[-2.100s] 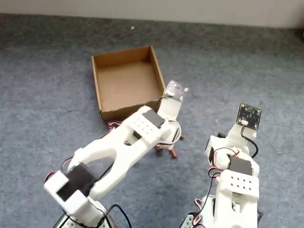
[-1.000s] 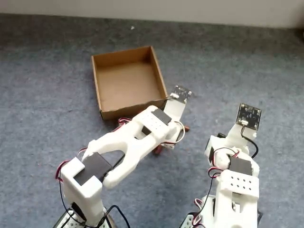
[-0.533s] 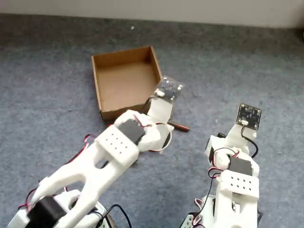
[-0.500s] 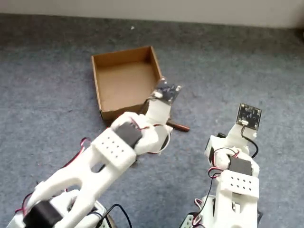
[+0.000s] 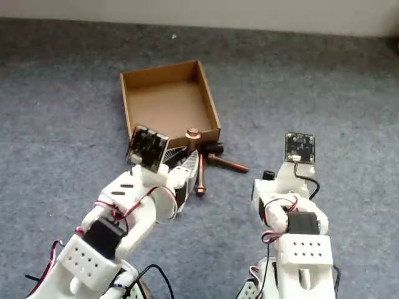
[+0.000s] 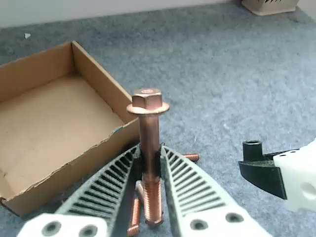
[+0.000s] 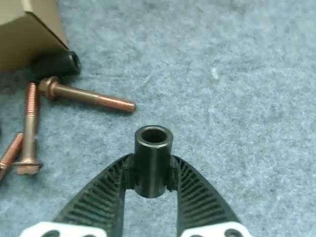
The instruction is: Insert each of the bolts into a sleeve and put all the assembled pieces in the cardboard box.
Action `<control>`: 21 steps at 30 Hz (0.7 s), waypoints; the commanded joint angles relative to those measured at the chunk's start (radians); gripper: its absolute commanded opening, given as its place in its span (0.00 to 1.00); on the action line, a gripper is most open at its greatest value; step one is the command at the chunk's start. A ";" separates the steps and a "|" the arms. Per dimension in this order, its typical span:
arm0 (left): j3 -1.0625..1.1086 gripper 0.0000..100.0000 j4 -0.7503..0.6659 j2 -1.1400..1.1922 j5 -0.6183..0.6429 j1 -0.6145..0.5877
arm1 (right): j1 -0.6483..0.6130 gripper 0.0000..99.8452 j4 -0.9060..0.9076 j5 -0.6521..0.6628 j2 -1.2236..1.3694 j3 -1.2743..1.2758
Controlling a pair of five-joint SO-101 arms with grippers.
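Note:
My left gripper [image 5: 192, 161] is shut on a copper bolt [image 5: 192, 138], held upright with its hex head up, just off the near right corner of the cardboard box [image 5: 209, 103]. In the left wrist view the bolt [image 6: 148, 133] stands between the fingers [image 6: 183, 180]. My right gripper [image 7: 152, 163] is shut on a black sleeve [image 7: 153, 148], bore upward, and sits to the right of the bolt, apart from it [image 5: 267, 177]. Loose bolts [image 5: 228, 164] [image 5: 201, 180] and a second black sleeve [image 5: 214, 148] lie on the carpet by the box corner.
The box's floor [image 6: 44, 118] is bare cardboard. The loose bolts [image 7: 86, 96] [image 7: 29, 126] and spare sleeve [image 7: 58, 63] lie between the two arms on grey carpet. Open carpet spreads to the right and beyond the box. A pale wall strip runs along the far edge.
My left arm has drawn back from the bolts by the box corner and now holds one bolt upright. My right arm has swung slightly left with the sleeve.

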 commanded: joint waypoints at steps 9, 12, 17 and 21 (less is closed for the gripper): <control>0.061 0.01 -0.032 -0.335 -0.015 -0.012 | -0.223 0.01 0.025 0.012 -0.358 -0.074; 0.058 0.01 -0.032 -0.386 -0.015 -0.012 | -0.286 0.01 0.022 0.012 -0.381 -0.081; 0.053 0.01 -0.032 -0.464 -0.015 -0.012 | -0.378 0.01 -0.096 0.012 -0.387 -0.073; 0.050 0.01 -0.037 -0.550 -0.015 -0.012 | -0.437 0.01 -0.151 0.014 -0.387 -0.071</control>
